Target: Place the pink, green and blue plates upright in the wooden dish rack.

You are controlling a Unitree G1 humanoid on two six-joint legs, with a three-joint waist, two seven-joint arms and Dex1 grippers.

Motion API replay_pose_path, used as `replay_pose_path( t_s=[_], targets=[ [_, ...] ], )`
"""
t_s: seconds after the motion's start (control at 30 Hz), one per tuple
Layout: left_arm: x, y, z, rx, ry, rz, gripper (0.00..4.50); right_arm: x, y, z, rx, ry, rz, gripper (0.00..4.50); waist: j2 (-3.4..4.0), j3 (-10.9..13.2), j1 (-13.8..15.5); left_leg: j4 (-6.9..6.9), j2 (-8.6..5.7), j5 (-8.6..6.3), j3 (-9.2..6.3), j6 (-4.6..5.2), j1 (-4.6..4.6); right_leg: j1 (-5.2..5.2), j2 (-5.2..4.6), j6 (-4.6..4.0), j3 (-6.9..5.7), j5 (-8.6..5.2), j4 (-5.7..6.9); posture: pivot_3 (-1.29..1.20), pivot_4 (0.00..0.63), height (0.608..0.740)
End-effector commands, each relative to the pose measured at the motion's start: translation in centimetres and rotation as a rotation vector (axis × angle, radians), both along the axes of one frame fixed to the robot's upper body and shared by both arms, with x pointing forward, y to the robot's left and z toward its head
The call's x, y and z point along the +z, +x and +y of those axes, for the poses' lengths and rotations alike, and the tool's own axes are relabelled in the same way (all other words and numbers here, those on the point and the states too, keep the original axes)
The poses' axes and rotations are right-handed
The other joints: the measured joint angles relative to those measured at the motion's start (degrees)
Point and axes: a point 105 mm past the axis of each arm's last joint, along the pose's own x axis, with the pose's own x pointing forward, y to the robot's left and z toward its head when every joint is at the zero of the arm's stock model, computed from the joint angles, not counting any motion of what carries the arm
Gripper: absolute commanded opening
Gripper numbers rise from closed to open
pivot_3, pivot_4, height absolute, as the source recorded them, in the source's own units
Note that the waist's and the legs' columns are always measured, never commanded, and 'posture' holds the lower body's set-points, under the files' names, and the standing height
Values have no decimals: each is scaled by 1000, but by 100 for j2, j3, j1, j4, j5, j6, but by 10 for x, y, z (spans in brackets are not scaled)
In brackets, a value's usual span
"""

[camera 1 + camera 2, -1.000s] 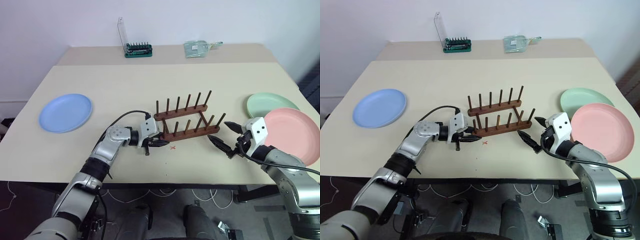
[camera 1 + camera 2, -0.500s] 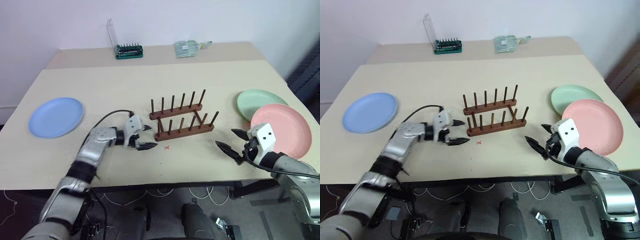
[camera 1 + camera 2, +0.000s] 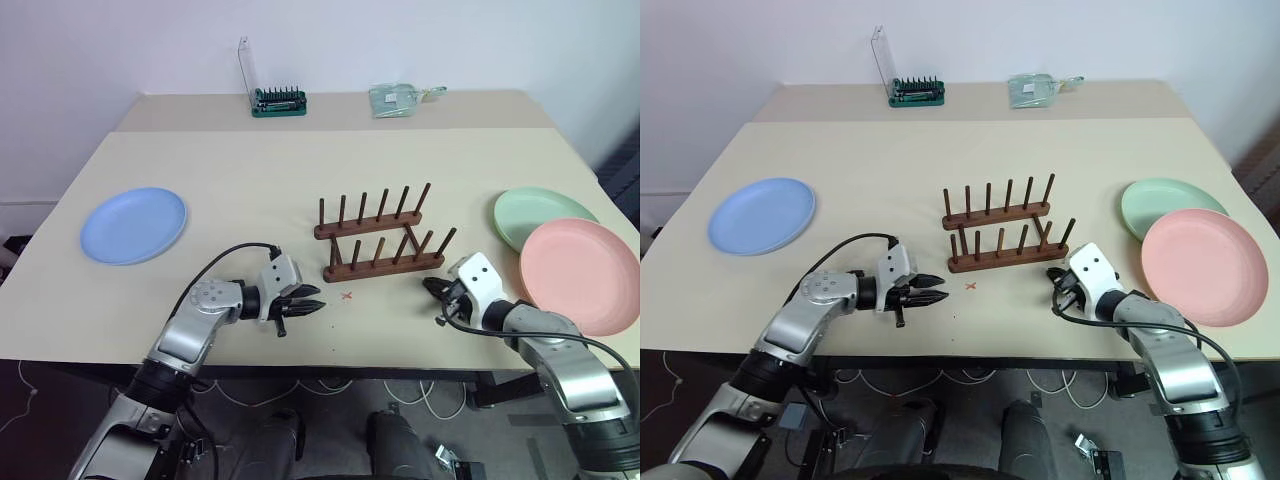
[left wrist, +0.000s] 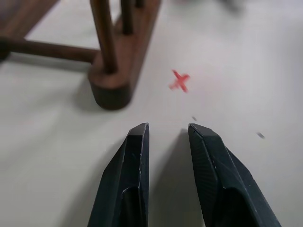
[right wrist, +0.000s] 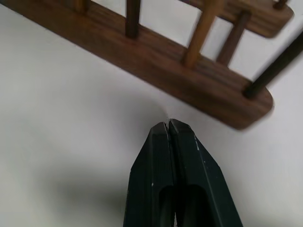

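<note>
Counter (image 3: pixel 300 170): pale beige, set against a plain white wall; it carries every item of the task, with both arms low over its near edge.

Pink plate (image 3: pixel 580 272): lies flat on the counter just to the right of the right tool, its rim overlapping the green one. Not yet racked.

Green plate (image 3: pixel 535 212): flat, beyond the pink plate and to the right of the right tool. Not yet racked.

Blue plate (image 3: pixel 133 224): flat, well apart from the left tool, off to its left and farther back. Not yet racked.

Wooden dish rack (image 3: pixel 382 240): stands between the two tools and a little beyond them, every slot between its pegs bare (so no plate has gone in).

Right tool (image 3: pixel 432 288): clenched on nothing, fingers pressed together, tip close to the right end of the rack's near rail.

Left tool (image 3: pixel 311 307): fingers a little apart with bare counter between them, grasping nothing, pointing at the rack's left end.

Red cross (image 3: pixel 346 296): small mark on the counter just ahead of the left tool.

Progress: judged from this, none of the three placements is done; all three plates remain to be picked up and stood upright.
</note>
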Motion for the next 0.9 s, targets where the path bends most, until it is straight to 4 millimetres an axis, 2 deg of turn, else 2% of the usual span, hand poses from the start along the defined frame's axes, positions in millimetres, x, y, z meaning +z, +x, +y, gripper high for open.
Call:
replay_pose_path(
  t_s=[0.03,0.1,0.27,0.5,0.77,0.9],
  targets=[
    [-16,25,8,160,60,-44,1346,1,17,2,-44,-36,-50,25,-1,-1,-3,0,0,0,0,-1,3,2,1,-1,0,0,0,0,150,740],
    [-16,38,11,230,70,-90,1346,1,25,3,-55,-46,-68,25,-5,-3,-3,0,0,2,1,-3,14,11,2,-2,0,1,1,0,150,740],
    [-15,57,16,318,71,-136,1346,2,38,4,-79,-66,-106,25,-13,-6,-31,-11,0,1,3,-3,50,43,2,1,0,-1,-2,0,150,740],
    [-20,60,15,317,73,-139,1346,6,57,5,-118,-68,-149,25,-12,-9,-61,-13,1,2,1,-3,56,44,5,1,0,0,1,0,150,740],
    [-24,63,18,348,83,-132,1346,7,55,11,-97,-60,-157,25,-12,-10,-85,-13,1,2,-1,-3,57,45,6,1,0,0,1,0,150,740],
    [-29,40,14,204,65,-26,1346,8,52,6,-100,-68,-155,25,-12,-11,-163,-16,1,2,-2,-3,56,45,7,4,-1,-2,1,0,150,740]
  ],
)
